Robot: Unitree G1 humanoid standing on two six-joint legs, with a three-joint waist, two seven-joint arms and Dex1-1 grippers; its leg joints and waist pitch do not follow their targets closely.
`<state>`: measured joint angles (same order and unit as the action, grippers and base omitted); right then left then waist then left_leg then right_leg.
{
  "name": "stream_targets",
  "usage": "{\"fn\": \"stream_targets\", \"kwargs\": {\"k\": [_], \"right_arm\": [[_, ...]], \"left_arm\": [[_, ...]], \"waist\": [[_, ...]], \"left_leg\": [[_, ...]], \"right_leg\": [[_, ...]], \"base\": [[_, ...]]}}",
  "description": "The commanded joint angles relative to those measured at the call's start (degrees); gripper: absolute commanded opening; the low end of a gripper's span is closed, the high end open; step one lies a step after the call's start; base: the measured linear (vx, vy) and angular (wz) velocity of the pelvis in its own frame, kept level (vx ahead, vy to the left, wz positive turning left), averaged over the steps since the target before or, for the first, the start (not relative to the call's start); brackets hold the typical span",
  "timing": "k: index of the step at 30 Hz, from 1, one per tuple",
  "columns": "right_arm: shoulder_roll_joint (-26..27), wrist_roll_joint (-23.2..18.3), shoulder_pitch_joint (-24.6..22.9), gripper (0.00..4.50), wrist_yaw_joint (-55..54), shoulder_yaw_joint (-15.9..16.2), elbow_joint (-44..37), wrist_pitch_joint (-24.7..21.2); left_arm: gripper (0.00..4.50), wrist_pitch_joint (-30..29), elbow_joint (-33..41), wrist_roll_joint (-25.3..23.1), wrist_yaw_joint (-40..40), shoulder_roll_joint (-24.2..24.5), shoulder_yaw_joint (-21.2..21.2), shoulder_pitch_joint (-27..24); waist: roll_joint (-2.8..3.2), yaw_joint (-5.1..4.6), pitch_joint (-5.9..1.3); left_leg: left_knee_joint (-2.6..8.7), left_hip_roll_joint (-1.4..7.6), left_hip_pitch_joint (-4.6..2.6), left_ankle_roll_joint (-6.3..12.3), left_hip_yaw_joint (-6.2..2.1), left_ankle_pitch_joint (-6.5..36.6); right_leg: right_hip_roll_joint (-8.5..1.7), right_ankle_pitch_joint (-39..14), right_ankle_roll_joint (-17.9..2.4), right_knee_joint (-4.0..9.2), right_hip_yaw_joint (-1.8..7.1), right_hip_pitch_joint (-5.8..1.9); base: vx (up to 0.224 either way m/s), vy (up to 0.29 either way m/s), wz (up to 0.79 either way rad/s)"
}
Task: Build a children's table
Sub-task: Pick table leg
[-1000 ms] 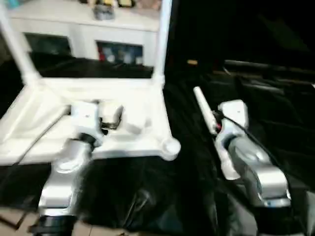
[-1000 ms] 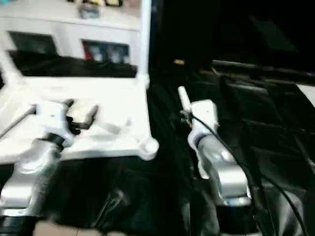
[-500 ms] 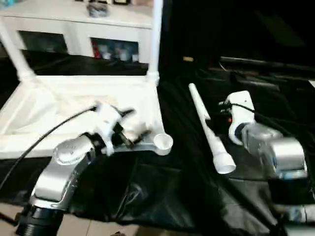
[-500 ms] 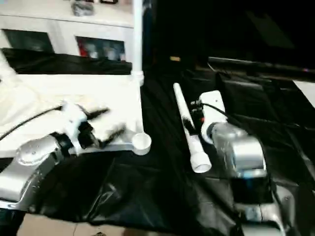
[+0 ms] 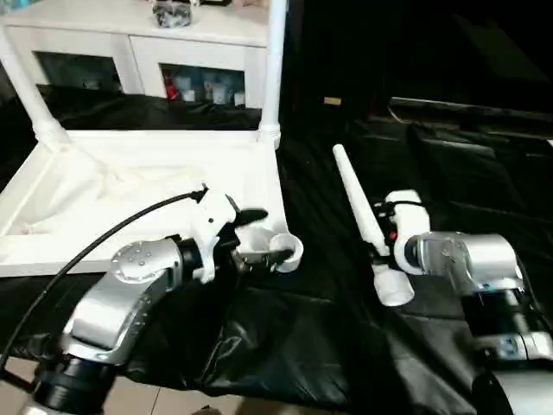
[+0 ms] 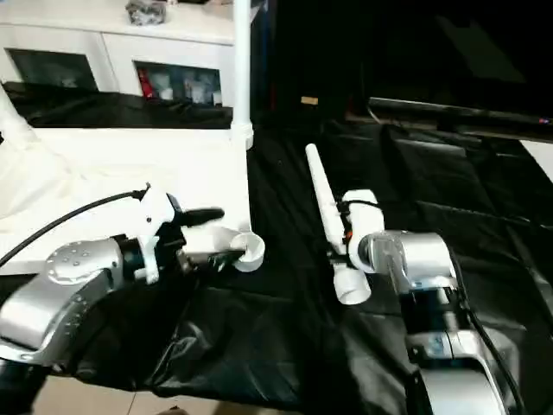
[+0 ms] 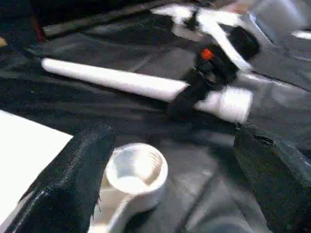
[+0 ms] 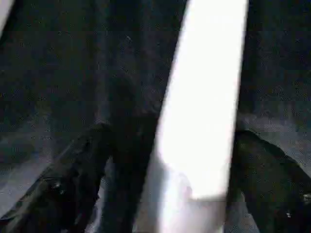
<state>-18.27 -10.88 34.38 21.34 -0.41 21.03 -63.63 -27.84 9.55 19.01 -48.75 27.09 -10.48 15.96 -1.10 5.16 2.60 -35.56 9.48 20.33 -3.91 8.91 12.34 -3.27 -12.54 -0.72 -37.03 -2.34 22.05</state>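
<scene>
The white tabletop [image 5: 155, 186] is lying upside down on the black sheet [image 5: 285, 337] that is covering the counter, its ribbed underside facing up, and two white legs are already standing upright in its far corner sockets: one far-left leg [image 5: 26, 91] and one far-right leg [image 5: 275, 60]. The near-right corner socket [image 5: 285, 251] is sitting open and round, with nothing in it. The left end effector [image 5: 259, 235] is hovering at this socket with its black fingers [image 7: 73, 179] spread wide, one finger just beside the socket's rim and the other well out over the black sheet; it is gripping nothing. To the right of the tabletop, a loose leg [image 5: 363, 220] is lying flat on the sheet, its narrow tip pointing away from the robot and its wide end nearest the robot. The right end effector [image 5: 380, 242] is reaching down over the thick part of this leg, its fingers [image 8: 73, 179] standing wide apart on either side of the white tube without closing on it. A black cable [image 5: 95, 242] is looping from the left wrist across the tabletop's near edge. Behind the counter, a white cabinet [image 5: 147, 52] with glass-fronted doors is standing against the back.
</scene>
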Motion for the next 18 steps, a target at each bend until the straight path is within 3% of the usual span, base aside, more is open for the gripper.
{"fn": "stream_targets", "kwargs": {"k": [1,6,9,11,16,18], "right_arm": [[-0.8,-0.2,1.8,3.77,0.9,0.7,2.2,-0.1],[-0.9,0.1,2.4,3.32,1.9,1.6,3.8,0.6],[-0.8,0.3,2.3,3.2,2.0,1.7,4.1,0.7],[-0.9,0.2,2.2,2.91,2.0,1.4,4.0,0.7],[-1.2,-0.2,2.2,2.49,1.9,0.4,4.2,0.6],[-1.6,-0.4,1.7,2.4,2.1,-0.1,3.6,0.7]], "left_arm": [[4.5,-3.2,1.9,1.7,-2.9,1.7,-1.2,0.3],[4.5,-4.8,0.9,1.3,-6.5,4.1,-3.2,1.1],[4.5,-4.0,-0.5,0.5,-7.9,4.7,-4.2,2.1],[4.5,-3.7,-0.8,0.2,-8.1,4.9,-4.4,2.5],[4.5,-3.2,-1.9,-0.6,-8.9,5.3,-4.9,3.8],[4.5,-1.1,-3.3,-1.8,-7.7,4.8,-4.3,4.6]], "waist": [[0.63,0.25,-3.01],[0.54,0.2,-2.8],[1.26,0.17,-2.76],[1.1,0.06,-2.7],[1.47,0.09,-2.71],[1.88,0.04,-2.78]], "left_leg": [[4.81,2.82,-0.36,-2.47,-0.64,6.4],[5.07,2.88,-0.4,-3.19,-0.56,8.5],[5.11,2.84,-0.49,-3.75,-0.61,9.6],[5.17,2.81,-0.39,-3.79,-0.59,9.8],[5.06,2.81,-0.31,-3.63,-0.56,8.8],[5.01,2.81,-0.24,-3.65,-0.61,8.3]], "right_leg": [[-4.54,-6.0,-12.0,4.2,2.72,-2.38],[-4.51,-8.8,-11.2,4.56,2.82,-2.29],[-4.54,-9.7,-10.9,4.72,2.87,-2.22],[-4.46,-10.1,-10.8,4.79,2.86,-2.3],[-4.51,-9.1,-11.3,4.78,2.89,-2.4],[-4.48,-8.2,-11.4,4.63,2.85,-2.49]], "base": [[0.0,0.0,0.0],[0.0,0.0,0.0],[0.0,0.0,0.0],[0.0,0.0,0.0],[0.0,0.0,0.0],[0.0,0.0,0.0]]}}
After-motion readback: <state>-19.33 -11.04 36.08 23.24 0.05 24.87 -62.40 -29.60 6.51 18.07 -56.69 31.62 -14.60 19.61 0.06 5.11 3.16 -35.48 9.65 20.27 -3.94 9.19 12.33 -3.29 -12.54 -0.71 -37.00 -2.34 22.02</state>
